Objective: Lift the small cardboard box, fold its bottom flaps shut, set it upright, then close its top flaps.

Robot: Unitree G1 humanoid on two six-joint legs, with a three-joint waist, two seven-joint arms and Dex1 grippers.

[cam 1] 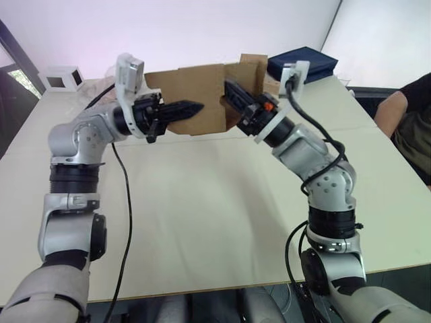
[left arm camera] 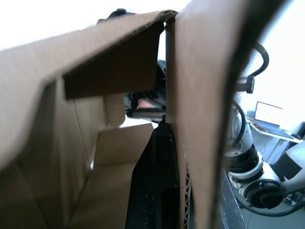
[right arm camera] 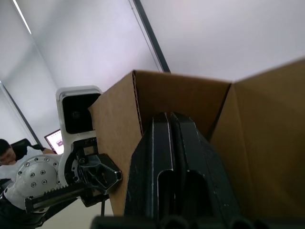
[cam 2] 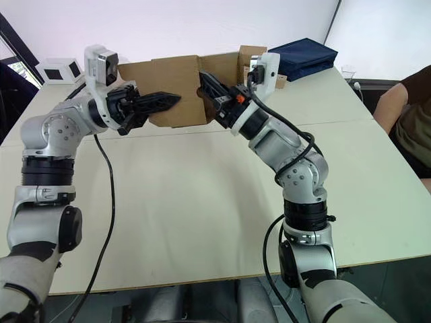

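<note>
Holding the box (cam 1: 199,97) aloft at upper centre, long axis across frame: my left gripper (cam 1: 192,107), pinched onto its wall, and right gripper (cam 1: 230,92), shut and empty, are equally near.

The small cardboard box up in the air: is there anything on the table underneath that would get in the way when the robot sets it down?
Nothing visible does. The small cardboard box hangs from the left gripper, and the table below and in front of it is bare.
</note>
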